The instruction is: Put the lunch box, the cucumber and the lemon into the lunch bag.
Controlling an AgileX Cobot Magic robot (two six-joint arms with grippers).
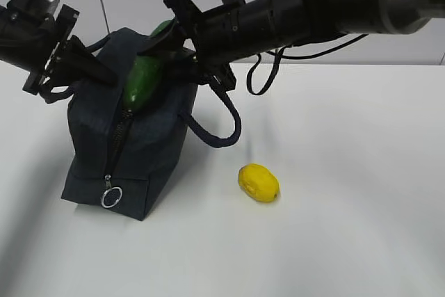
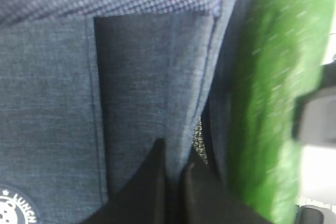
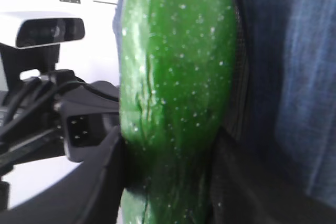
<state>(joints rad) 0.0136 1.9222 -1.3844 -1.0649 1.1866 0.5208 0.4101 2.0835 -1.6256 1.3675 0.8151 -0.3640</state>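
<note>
Fabric at the far left of the exterior view is pinched by the left end effector (image 1: pixel 104 71): its dark fingers, nearly together in the left wrist view, clamp the navy edge of the lunch bag (image 1: pixel 90 144) beside the zipper opening and hold that side up. The bag stands tilted on the white surface (image 1: pixel 348 172), its zipper running down the near end to a silver ring pull (image 1: pixel 111 197); being soft cloth, it would likely sag or fold shut if that edge were let go, so the rim is a sensible place to hold. Next along, the cucumber (image 1: pixel 142 81) is gripped across its middle by the right end effector (image 1: pixel 174 50), fingers closed on either side of its girth as the right wrist view shows. Its long axis runs steeply from upper right down to lower left, the lower tip already in the mouth of the bag. It looks stiff, smooth and glossy, so probably slippery; a grip around the thick middle suits it. To the right, the lemon (image 1: pixel 259 183) lies on the surface apart from the bag, long axis roughly sideways, small, firm and apt to roll. No lunch box is visible; it may be inside the bag, but that cannot be told.
</note>
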